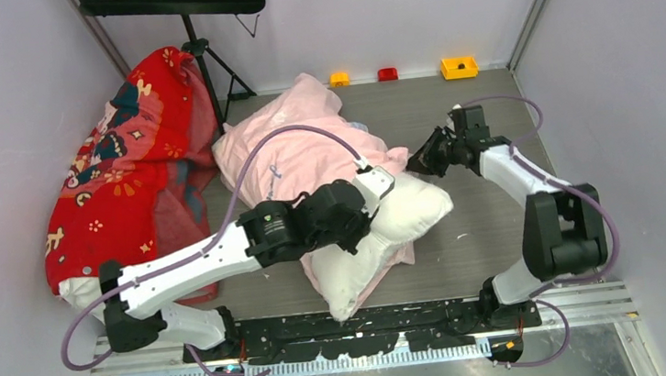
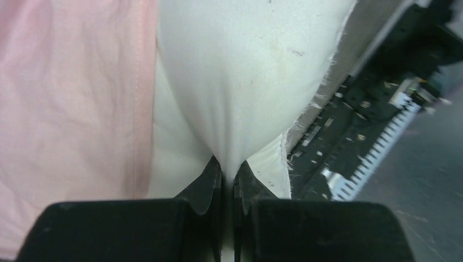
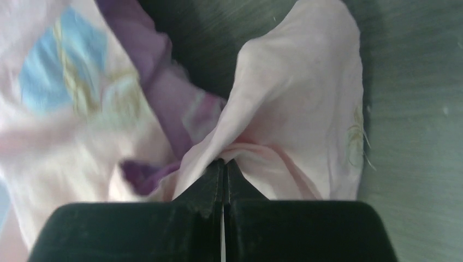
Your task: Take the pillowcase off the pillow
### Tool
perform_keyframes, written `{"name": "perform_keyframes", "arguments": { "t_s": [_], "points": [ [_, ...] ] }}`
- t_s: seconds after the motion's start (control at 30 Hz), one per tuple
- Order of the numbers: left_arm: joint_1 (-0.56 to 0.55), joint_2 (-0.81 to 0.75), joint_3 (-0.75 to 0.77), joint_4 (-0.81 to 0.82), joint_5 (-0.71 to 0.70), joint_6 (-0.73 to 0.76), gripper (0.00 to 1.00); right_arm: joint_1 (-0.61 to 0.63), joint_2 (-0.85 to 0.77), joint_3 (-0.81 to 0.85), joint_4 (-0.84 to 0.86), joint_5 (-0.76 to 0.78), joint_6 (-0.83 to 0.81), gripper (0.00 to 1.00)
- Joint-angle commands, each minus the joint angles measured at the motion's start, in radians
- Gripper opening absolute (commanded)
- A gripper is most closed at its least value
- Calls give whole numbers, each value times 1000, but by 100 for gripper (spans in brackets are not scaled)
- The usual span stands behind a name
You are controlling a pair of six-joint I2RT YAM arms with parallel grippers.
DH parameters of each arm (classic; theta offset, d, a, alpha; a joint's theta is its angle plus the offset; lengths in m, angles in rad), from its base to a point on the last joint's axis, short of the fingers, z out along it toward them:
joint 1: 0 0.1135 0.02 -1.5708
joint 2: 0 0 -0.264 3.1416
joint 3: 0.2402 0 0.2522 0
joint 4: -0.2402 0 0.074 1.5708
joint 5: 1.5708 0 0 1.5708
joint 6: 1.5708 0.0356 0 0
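The pale pink pillowcase [image 1: 293, 146] lies bunched at the middle back of the table. The plump white pillow [image 1: 389, 233] sticks out of it toward the near edge. My left gripper [image 1: 384, 197] is shut on a pinch of the white pillow cloth [image 2: 245, 71], with the pillowcase hem [image 2: 71, 98] beside it in the left wrist view [image 2: 228, 172]. My right gripper [image 1: 423, 161] is at the pillowcase's right edge, shut on a fold of pink fabric [image 3: 295, 98], as the right wrist view [image 3: 224, 162] shows.
A pillow in a red cartoon-patterned case [image 1: 125, 171] leans at the left wall. A black stand [image 1: 207, 62] is at the back left. Small yellow [image 1: 339, 79], red [image 1: 387, 74] and yellow [image 1: 459, 67] blocks line the back edge. The left arm's purple cable [image 3: 164, 98] crosses the pillowcase.
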Motion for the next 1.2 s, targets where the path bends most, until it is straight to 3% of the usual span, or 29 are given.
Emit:
{"name": "perform_keyframes", "arguments": {
  "t_s": [0.0,0.2,0.33,0.47,0.53,0.63,0.77,0.83,1.17],
  "points": [
    [-15,-85,-7,139,446,0,0,26,128,159,139,57,32,0],
    [-13,-115,-78,253,583,-24,0,54,336,395,136,82,38,0],
    [6,-70,-83,268,555,-14,0,58,470,600,71,79,30,1],
    [46,10,-55,237,499,-8,0,58,504,742,-7,74,-14,2],
    [59,48,-43,225,437,-1,0,57,485,781,-49,82,-54,15],
    [73,92,-37,238,326,0,0,49,417,796,-98,101,-114,45],
    [74,146,-24,277,250,2,1,20,317,801,-205,150,-178,76],
    [75,167,10,264,238,3,8,-4,267,800,-267,169,-200,86],
    [75,105,207,-10,189,24,58,-53,-91,597,-432,180,-255,88]
  ]
}}
